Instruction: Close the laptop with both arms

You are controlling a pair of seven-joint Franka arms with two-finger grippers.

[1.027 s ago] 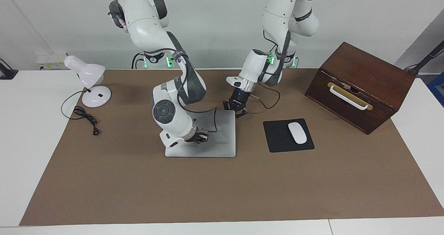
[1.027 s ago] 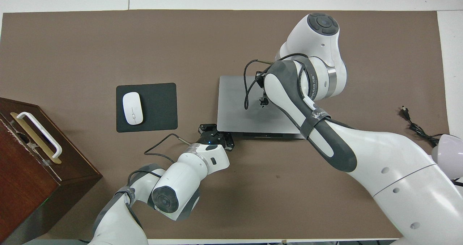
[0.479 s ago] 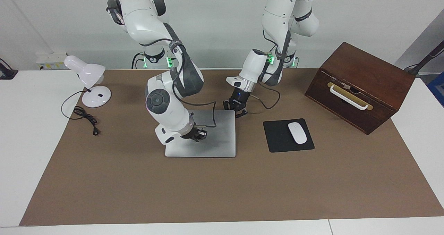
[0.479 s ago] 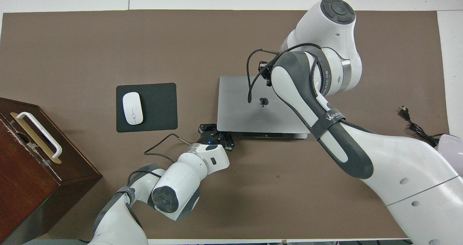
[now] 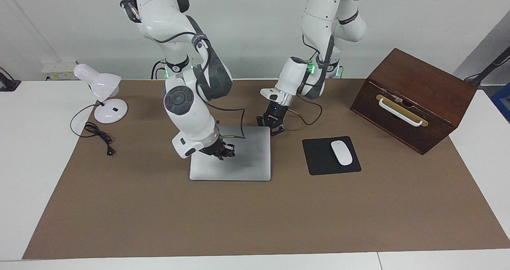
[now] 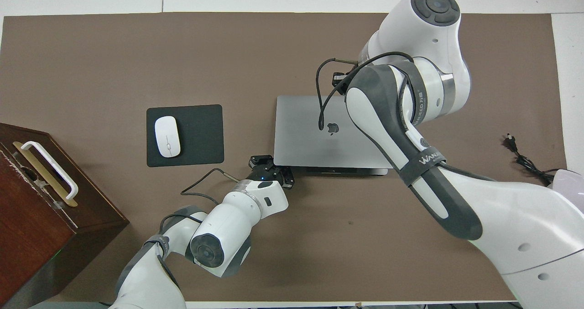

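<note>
— Since a second ago my right arm (image 5: 187, 110) has lifted off the lid; its elbow sits higher, and the right gripper (image 5: 221, 150) now hangs over the thin silver-grey aluminium laptop (image 5: 247, 164) rather than pressing on it. My left arm has not shifted.

— What does the facing view give you?

— I see the laptop lying shut and flat on the brown table mat (image 5: 255, 218), between the two arms' ends. My right gripper is clenched on nothing, over the lid. My left gripper (image 5: 272, 126) is clenched too, empty, low at the laptop's corner nearest the robots on the left arm's side; I cannot tell whether it touches. Beside the laptop, toward the left arm's end, a white mouse (image 5: 342, 152) rests on a black rectangular mouse pad (image 5: 318, 160). Further that way stands a dark wooden box (image 5: 422, 90) with a white handle, closed, so I cannot see any contents. A white desk lamp (image 5: 101, 90) stands at the right arm's end.

— And overhead?

— Lid down, dark apple logo (image 6: 333, 128) showing. My left gripper (image 6: 269, 167) sits at the opening-edge corner. My right gripper (image 6: 338, 78) is mostly hidden by its own forearm, over the lid's edge farthest from the robots.
</note>
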